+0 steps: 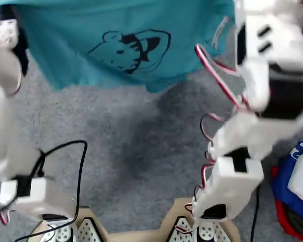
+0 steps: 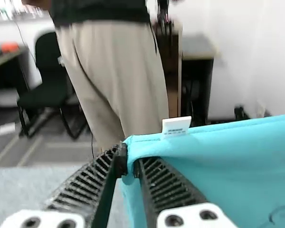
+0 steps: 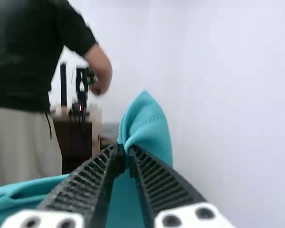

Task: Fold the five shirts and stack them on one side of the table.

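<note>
A teal shirt (image 1: 126,43) with a black cartoon print hangs in the air over the far half of the grey table, stretched between the two arms. My left gripper (image 2: 128,166) is shut on its collar edge beside the white label (image 2: 176,126). My right gripper (image 3: 124,154) is shut on a bunched corner of the teal shirt (image 3: 145,126), which pokes up past the fingertips. In the high view one white arm (image 1: 5,45) stands at the far left and the other (image 1: 265,65) at the far right of the shirt.
A stack of folded shirts in blue, red and white (image 1: 295,186) lies at the table's right edge. A black cable (image 1: 65,151) loops near the left arm's base. Red and white wires (image 1: 217,75) hang from the right arm. Grey table (image 1: 141,151) lies bare under the shirt.
</note>
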Robot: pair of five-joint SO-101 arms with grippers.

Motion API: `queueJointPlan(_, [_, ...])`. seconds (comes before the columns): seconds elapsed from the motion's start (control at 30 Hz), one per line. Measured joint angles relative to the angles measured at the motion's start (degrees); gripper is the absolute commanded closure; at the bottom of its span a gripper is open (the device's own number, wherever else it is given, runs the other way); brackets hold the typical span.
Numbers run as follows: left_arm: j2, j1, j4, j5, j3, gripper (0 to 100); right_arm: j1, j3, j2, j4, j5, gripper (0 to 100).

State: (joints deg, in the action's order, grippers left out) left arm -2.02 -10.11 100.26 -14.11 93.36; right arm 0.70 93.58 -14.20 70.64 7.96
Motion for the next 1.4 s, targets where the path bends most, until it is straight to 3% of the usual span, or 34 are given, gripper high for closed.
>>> queueJointPlan(0.17, [6.42,-0.18,0.0,0.0,0.35,98,0.09,0.62,8.97,0.44,-0.26,99.3])
queueJointPlan(0.5, [15.65,-0.26,0.0,0.09,1.23,98,0.53,1.67,21.54,3.08,-8.53,99.3])
queueJointPlan(0.67, [16.18,-0.35,0.0,5.27,-0.7,98,0.53,1.23,21.63,7.47,-8.62,99.3])
queueJointPlan(1.1, [14.68,-0.62,-2.2,6.51,-46.86,98,0.44,-16.44,11.69,9.85,-7.91,99.3])
queueJointPlan(1.2, [13.36,-1.32,-9.32,6.51,-59.52,98,0.44,-22.24,5.89,7.12,-6.33,99.3])
queueJointPlan(1.4, [9.49,-1.93,-32.35,6.51,-82.46,98,0.44,-29.36,-9.85,-6.42,-5.8,99.3])
